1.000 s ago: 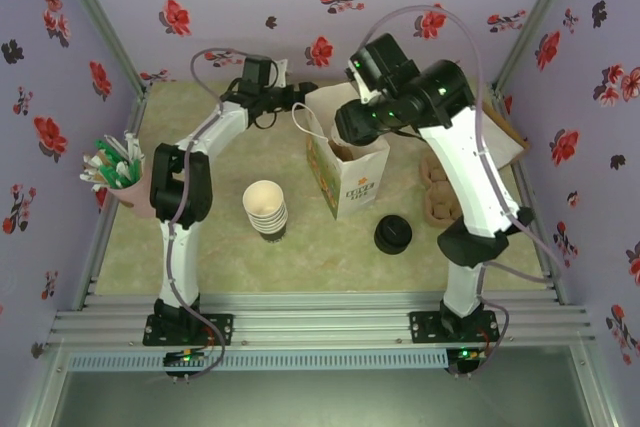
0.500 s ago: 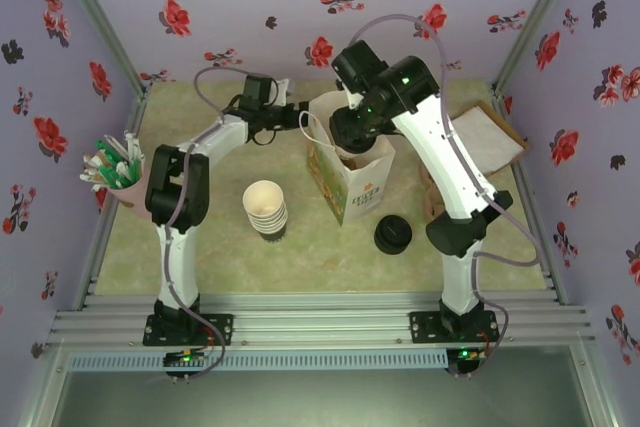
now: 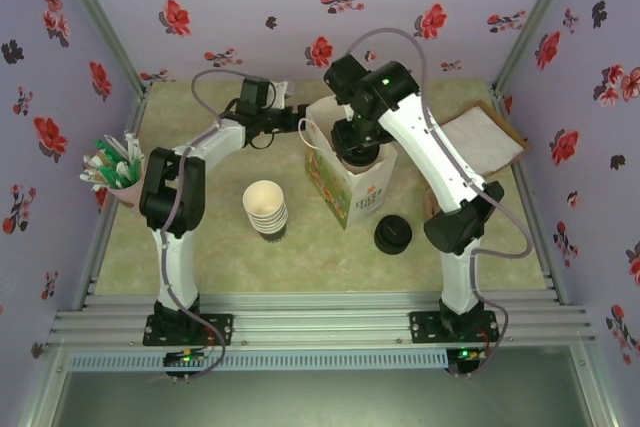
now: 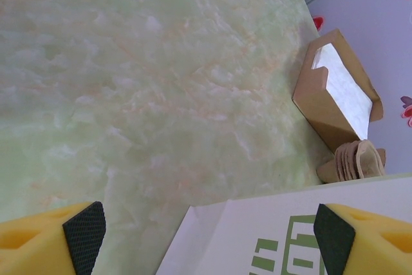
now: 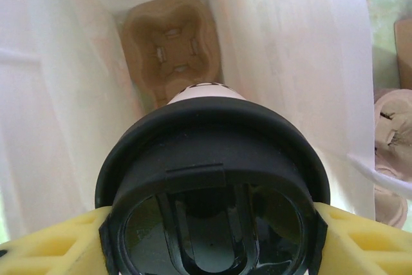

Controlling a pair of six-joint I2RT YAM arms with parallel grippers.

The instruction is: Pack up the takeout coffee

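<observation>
Having dipped into the bag (image 3: 362, 195) over the last second, the right end effector (image 5: 209, 249) grips the coffee (image 5: 209, 159) above the carrier (image 5: 170, 46), so release seems near; the left end effector (image 4: 207, 233) gapes at the rim.

A robot-lab test cell dressed as a coffee stand: black-and-white robot arms (image 3: 448, 162) bolted to bare aluminium rails (image 3: 320, 325) at the near edge of a pale green marbled worktop (image 3: 215, 247), lilac flower-print walls (image 3: 300, 7), stacked cream paper cups (image 3: 265, 209), a printed white paper bag (image 3: 360, 195).
</observation>
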